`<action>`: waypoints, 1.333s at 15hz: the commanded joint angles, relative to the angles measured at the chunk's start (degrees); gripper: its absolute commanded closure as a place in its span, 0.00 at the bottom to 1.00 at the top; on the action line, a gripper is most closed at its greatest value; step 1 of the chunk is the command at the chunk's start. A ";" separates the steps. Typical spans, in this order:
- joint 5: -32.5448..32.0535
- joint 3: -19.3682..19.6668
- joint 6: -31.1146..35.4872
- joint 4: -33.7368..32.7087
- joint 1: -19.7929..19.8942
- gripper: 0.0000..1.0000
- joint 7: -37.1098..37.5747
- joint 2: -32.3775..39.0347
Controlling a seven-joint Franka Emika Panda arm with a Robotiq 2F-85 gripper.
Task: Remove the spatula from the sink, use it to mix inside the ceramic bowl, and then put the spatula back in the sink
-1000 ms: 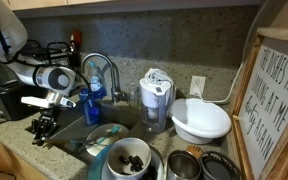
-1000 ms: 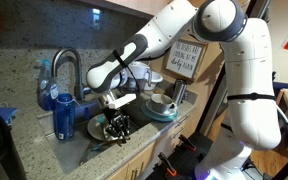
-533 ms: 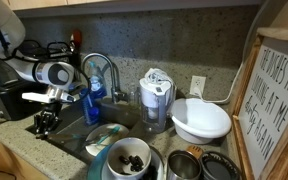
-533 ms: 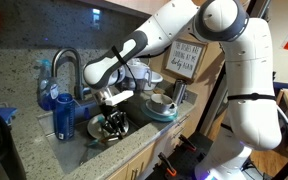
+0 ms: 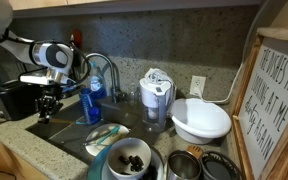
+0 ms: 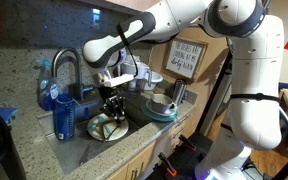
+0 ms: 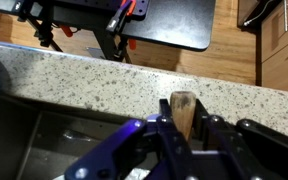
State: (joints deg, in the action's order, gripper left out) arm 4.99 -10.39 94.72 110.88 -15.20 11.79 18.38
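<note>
My gripper (image 5: 48, 104) hangs above the left end of the sink (image 5: 76, 130), over the basin in an exterior view (image 6: 112, 104). In the wrist view it (image 7: 182, 128) is shut on the spatula (image 7: 182, 105); the light-brown wooden handle end sticks up between the fingers. The teal head is hidden in that view. The ceramic bowl (image 5: 110, 160), dark inside, stands on the counter right of the sink and shows in the other exterior view too (image 6: 160, 103). The gripper is well apart from it.
A curved chrome tap (image 5: 102, 63) and a blue bottle (image 5: 93, 100) stand behind the sink. A pale plate (image 5: 104, 135) lies in the basin. A water jug (image 5: 156, 95), a large white bowl (image 5: 202, 120), metal cups (image 5: 184, 165) and a framed sign (image 5: 279, 90) crowd the right.
My gripper has risen out of the sink with the spatula handle in it and shifted slightly toward the sink's back. The bowls have not moved.
</note>
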 commanded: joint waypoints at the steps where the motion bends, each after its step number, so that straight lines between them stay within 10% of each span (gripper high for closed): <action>1: -0.41 0.34 -6.30 -2.67 0.31 0.90 2.05 -2.93; 20: 13.43 5.38 -43.90 -13.51 6.61 0.90 9.85 -11.14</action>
State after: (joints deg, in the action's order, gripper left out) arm 15.56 -5.93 55.99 98.72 -9.68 17.85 9.27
